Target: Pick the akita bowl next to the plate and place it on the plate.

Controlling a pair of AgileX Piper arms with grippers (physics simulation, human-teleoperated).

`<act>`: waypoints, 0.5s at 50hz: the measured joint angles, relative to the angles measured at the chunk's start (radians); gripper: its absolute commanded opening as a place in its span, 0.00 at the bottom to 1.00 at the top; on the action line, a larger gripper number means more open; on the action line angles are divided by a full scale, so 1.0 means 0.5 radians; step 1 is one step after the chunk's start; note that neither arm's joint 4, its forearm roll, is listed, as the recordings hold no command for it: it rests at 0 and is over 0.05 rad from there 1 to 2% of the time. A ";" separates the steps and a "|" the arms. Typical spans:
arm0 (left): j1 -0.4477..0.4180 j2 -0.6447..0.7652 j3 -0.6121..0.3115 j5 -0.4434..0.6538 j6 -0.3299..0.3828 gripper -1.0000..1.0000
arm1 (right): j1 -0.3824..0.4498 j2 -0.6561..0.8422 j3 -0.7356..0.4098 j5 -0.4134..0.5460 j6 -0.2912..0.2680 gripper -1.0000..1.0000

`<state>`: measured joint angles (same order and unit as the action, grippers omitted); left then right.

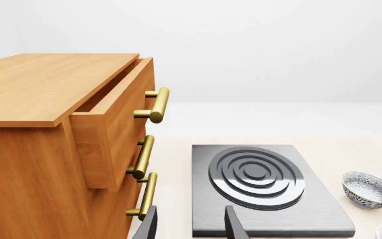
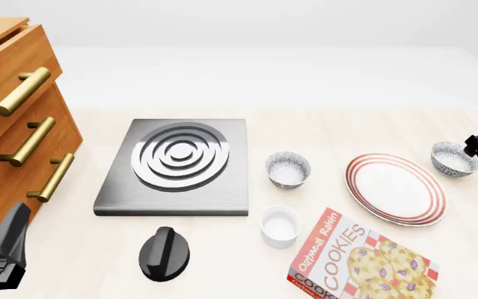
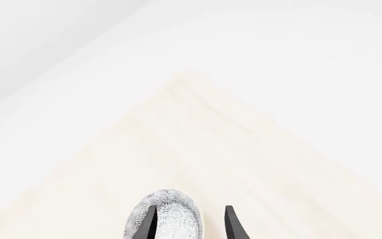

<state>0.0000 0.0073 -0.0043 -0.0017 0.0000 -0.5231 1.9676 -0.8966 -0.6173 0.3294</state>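
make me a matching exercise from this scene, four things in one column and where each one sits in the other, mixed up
Things:
1. plate
2. cookie box
3. black knob
4. white cup

Places, front view:
A. in front of the stove burner
B. between the two speckled bowls
C. nearest table edge, right of the cup
D. just in front of the middle bowl

Pairs: 1-B, 2-C, 3-A, 4-D
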 measured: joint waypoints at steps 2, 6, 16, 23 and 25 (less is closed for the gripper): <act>0.000 0.000 0.000 0.000 0.000 1.00 | -0.002 0.017 -0.011 0.002 0.000 1.00; 0.000 0.000 0.000 0.000 0.000 1.00 | -0.006 0.051 -0.030 0.004 -0.001 1.00; 0.000 0.000 0.000 0.000 0.000 1.00 | -0.004 0.128 -0.076 0.006 -0.012 1.00; 0.000 0.000 0.000 0.000 0.000 1.00 | -0.004 0.177 -0.104 0.007 -0.024 1.00; 0.000 0.000 0.000 0.000 0.000 1.00 | -0.003 0.189 -0.111 0.007 -0.027 1.00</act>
<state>0.0000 0.0073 -0.0043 -0.0017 0.0000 -0.5247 2.0622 -0.9520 -0.6138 0.3158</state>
